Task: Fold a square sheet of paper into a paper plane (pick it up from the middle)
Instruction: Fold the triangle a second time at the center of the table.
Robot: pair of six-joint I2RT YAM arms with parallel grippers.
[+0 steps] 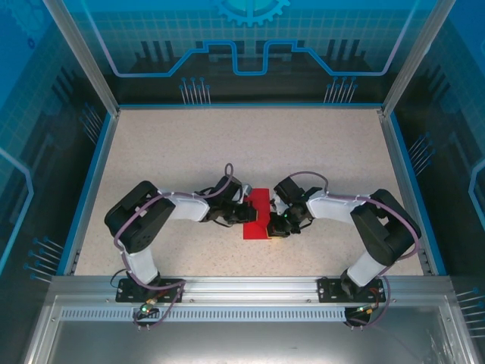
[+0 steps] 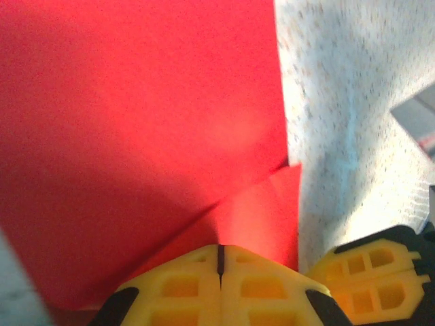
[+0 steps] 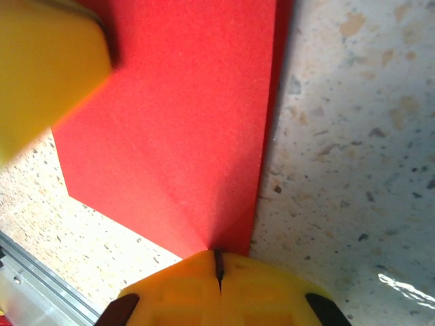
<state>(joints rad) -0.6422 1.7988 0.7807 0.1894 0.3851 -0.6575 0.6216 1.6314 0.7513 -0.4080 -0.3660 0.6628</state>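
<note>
Folding looked to be midway: the paper (image 1: 258,201) lay in the middle of the top view as a narrow strip on the table (image 1: 189,152), and both wrist views showed diagonal folds in it. The left gripper (image 1: 244,215) and right gripper (image 1: 275,225) were shut tight, tips down on the paper from either side — elbows bent outward, forearms reaching inward. Whether a layer was nipped could not be told. Next, I judge, a flap needs creasing flat — one tip pinning, the other sliding.

Matt paper sheet (image 3: 177,122) rests on a speckled, glossy tabletop (image 3: 353,136).
</note>
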